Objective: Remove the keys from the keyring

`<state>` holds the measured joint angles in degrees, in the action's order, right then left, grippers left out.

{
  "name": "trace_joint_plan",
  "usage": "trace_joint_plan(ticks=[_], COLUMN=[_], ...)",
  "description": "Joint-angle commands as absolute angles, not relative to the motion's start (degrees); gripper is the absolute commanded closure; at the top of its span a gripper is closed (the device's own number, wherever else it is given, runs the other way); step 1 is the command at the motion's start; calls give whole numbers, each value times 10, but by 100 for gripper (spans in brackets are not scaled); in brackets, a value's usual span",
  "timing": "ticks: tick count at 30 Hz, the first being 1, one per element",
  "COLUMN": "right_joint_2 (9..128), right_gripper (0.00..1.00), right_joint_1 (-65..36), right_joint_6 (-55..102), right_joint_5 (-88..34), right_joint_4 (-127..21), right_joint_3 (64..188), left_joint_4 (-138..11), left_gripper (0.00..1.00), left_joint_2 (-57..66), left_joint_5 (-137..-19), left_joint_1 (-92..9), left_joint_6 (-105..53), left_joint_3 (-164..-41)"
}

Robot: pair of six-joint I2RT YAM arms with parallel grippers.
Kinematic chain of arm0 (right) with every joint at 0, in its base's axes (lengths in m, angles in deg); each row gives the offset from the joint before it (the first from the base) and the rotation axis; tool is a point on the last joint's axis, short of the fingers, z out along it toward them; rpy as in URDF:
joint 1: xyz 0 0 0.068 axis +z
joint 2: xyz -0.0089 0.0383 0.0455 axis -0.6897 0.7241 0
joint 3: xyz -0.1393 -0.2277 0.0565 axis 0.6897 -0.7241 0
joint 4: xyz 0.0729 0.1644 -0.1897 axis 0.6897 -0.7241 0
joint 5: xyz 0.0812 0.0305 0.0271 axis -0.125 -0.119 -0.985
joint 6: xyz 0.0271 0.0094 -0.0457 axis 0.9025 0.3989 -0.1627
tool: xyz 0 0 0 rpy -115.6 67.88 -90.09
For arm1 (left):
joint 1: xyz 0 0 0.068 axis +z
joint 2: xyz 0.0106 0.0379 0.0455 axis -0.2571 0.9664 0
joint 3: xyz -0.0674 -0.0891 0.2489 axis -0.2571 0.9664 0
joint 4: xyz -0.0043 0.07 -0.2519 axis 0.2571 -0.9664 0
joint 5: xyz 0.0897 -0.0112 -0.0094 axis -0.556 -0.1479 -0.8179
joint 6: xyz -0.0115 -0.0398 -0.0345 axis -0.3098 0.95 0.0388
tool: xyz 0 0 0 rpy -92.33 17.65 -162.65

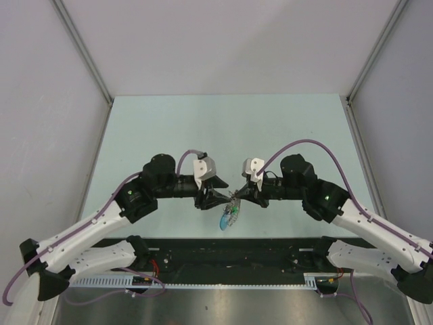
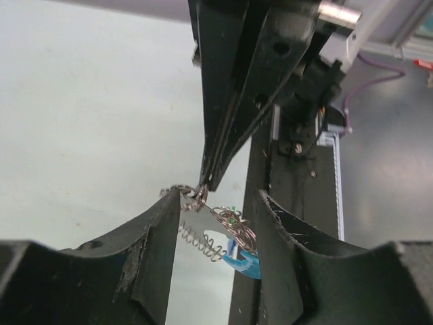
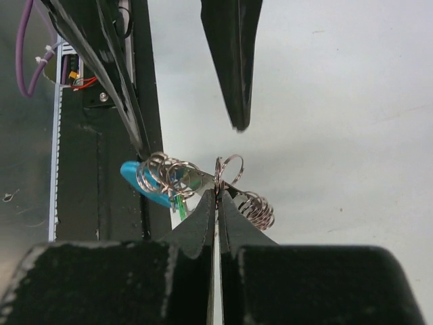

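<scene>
From above, both arms reach in over the pale table [image 1: 203, 122] and meet tip to tip near its front edge. The left gripper [image 1: 214, 198] and right gripper [image 1: 241, 196] point at each other, and the keys [image 1: 232, 211] sit right between and just in front of their tips. The blue piece [image 1: 223, 221] trails toward the black base rail [image 1: 223, 252]. The view is too small to read either set of jaws.

On the left wrist camera, the left gripper [image 2: 218, 196] is spread wide, one black finger [image 2: 159, 244] on each side of the bunch. The right gripper comes down from the top with its fingers pressed into a single point, nipping the keyring [image 2: 200, 193] at the very tip. Below that the keys [image 2: 231, 223] cluster in looped rings, a silver coil spring [image 2: 199, 241] lies to one side, and the blue piece [image 2: 247, 265] sits lowest. I cannot tell whether the left finger touches the ring beside it.

On the right wrist camera, the right gripper [image 3: 218, 198] is clamped tight, no gap showing, pinching the keyring [image 3: 229, 168] where it stands upright. The keys [image 3: 193, 179] and blue piece [image 3: 139, 179] hang off to the left, the coil spring [image 3: 258, 210] to the right. The left gripper's two fingers [image 3: 233, 68] come in from above, well apart and straddling the bunch.
</scene>
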<state>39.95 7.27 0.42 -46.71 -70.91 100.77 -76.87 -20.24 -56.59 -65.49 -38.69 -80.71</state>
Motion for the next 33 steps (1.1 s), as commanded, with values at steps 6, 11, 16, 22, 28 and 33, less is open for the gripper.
trace_joint_plan(ticks=[6,11,16,22,28,33], right_joint_2=[412,412,415,414,413,413], right_gripper=[100,100,100,100,100,100], right_joint_1=[71,70,69,68,68,69], right_joint_6=[19,20,21,23,23,22], right_joint_5=[-471,-485,-502,-509,-514,-517], right_joint_4=[-748,-748,-747,-744,-746,-748], right_joint_3=[1068,1069,1069,1070,1069,1069], left_joint_4=[-817,-814,-818,-806,-796,-791], left_gripper=[50,51,53,55,58,59], left_joint_2=[-171,-159,-143,-130,-124,-120], left_joint_5=[-503,-501,-492,-490,-496,-492], left_joint_1=[-652,-652,-652,-652,-652,-652], left_joint_6=[-419,-433,-443,-438,-437,-440], left_joint_3=[-823,-821,-827,-829,-828,-828])
